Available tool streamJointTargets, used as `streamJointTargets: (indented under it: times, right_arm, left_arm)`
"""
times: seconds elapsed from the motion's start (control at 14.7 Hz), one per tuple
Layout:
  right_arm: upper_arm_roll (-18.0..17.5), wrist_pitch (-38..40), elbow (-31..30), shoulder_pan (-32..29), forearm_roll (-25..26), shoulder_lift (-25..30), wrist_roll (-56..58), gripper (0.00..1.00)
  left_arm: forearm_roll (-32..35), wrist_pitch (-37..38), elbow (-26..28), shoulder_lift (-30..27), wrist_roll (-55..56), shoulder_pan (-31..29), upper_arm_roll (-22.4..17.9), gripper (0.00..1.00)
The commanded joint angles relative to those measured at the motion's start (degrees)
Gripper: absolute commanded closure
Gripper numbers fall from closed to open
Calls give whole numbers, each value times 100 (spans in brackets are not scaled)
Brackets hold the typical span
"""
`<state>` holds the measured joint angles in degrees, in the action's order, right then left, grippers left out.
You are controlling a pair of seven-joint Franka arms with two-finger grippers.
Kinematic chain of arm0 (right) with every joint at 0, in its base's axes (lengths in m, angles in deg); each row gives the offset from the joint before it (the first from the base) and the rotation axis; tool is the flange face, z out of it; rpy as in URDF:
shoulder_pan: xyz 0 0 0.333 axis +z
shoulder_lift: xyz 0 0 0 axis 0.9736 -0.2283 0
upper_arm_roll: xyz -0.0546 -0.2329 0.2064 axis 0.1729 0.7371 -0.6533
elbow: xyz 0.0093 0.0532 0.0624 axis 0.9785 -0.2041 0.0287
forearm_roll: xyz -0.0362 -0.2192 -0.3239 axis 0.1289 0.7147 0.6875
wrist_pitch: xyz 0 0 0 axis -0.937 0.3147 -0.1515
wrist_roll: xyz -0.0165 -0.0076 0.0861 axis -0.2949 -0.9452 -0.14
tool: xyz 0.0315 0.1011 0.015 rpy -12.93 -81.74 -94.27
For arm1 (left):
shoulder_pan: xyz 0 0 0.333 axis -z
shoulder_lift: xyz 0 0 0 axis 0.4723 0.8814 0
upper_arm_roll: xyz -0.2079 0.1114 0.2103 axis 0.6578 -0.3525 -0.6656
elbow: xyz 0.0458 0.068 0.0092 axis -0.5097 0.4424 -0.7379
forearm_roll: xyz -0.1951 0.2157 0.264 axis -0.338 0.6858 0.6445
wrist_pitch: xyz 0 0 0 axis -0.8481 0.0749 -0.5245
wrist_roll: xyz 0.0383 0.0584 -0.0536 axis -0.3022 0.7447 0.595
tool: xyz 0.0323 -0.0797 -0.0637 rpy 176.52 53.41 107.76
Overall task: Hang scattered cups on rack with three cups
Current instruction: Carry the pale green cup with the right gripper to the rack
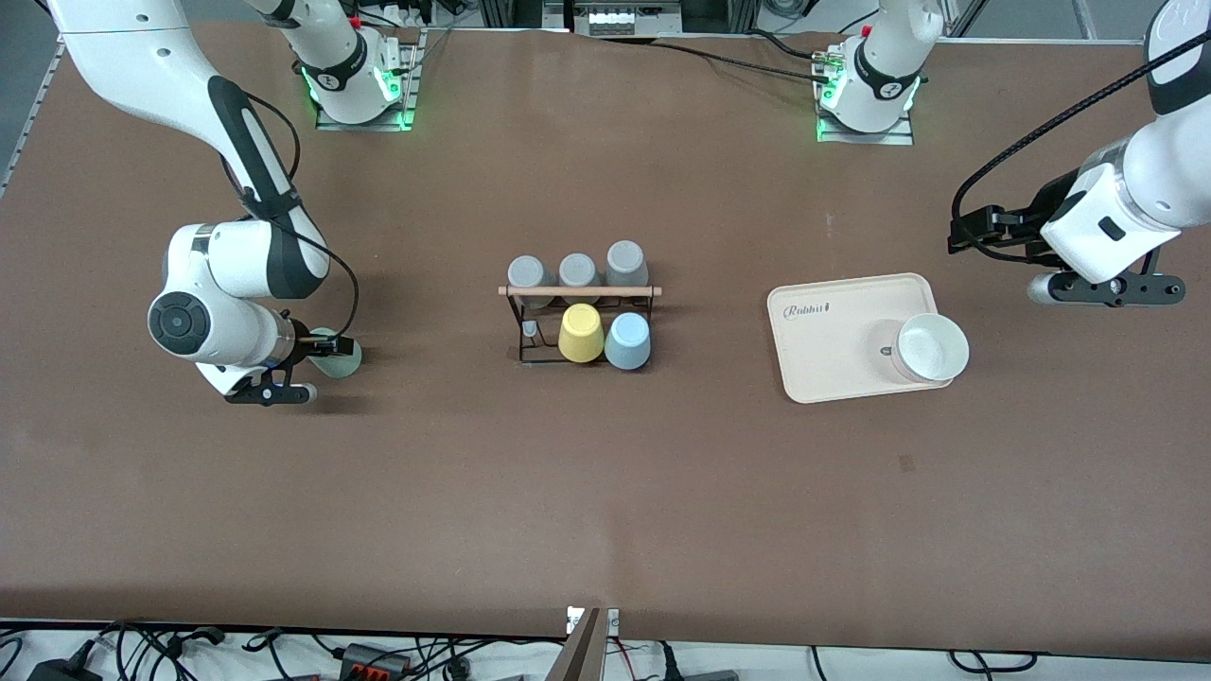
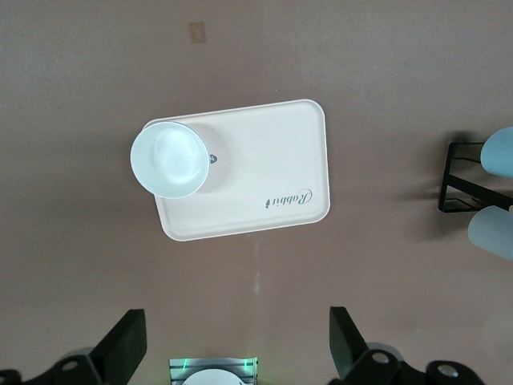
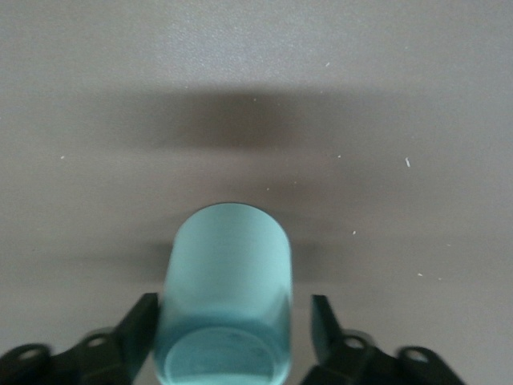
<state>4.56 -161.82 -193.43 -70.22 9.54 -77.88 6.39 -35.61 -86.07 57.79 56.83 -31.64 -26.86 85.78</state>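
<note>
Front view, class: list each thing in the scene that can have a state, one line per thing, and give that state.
Mint green cup: between the right gripper fingers, not on the rack.
Light blue cup: hung on the rack.
Yellow cup: hung beside it.
Three grey cups: hung in the row farther from the camera.
White bowl: upright on the cream tray.
Left gripper: open, empty, waiting above the table.

The worktop (image 1: pixel 605 492) was plain brown. The rack (image 1: pixel 579 322) was black wire with a light wooden rod. It carried three grey cups (image 1: pixel 578 270), one yellow cup (image 1: pixel 581 333) and one light blue cup (image 1: pixel 627 340). A mint green cup (image 3: pixel 227 297) lay apart. The tray (image 1: pixel 833 364) was cream, with a white bowl (image 1: pixel 932 346).
</note>
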Motion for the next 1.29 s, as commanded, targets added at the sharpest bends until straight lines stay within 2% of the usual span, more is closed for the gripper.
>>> streamJointTargets:
  times: [0.0, 0.14, 0.27, 0.48, 0.61, 0.82, 0.95, 1.22]
  right_arm:
    - [-19, -41, -18, -61, -20, 37, -74, 62]
    - [-28, -32, 105, -44, -20, 81, -39, 65]
    - [-54, 326, 586, 35, -38, 151, -4, 67]
    - [-54, 1651, 1929, 290, -107, 82, 14, 67]
    - [-54, 2260, 2669, 421, -509, -155, -39, 67]
    - [-63, 2298, 2786, 641, -793, -156, -223, 67]
    - [-89, 2323, 2996, 904, -750, -165, -267, 67]
    - [-63, 2245, 3226, 1520, -688, -174, -1145, 67]
  left_arm:
    - [-49, 69, 47, -91, 43, -54, 47, 0]
    - [-49, 61, 47, -91, 34, -54, 38, 0]
    - [-40, 69, 47, -91, 26, -54, 38, 0]
    - [-40, 69, 47, -91, 25, -54, 38, 0]
    - [-40, 61, 47, -91, 17, -54, 38, 0]
    - [-40, 69, 55, -91, 8, -54, 38, 0]
    - [-40, 69, 73, -91, 8, -54, 38, 0]
    - [-40, 69, 82, -91, -1, -54, 38, 0]
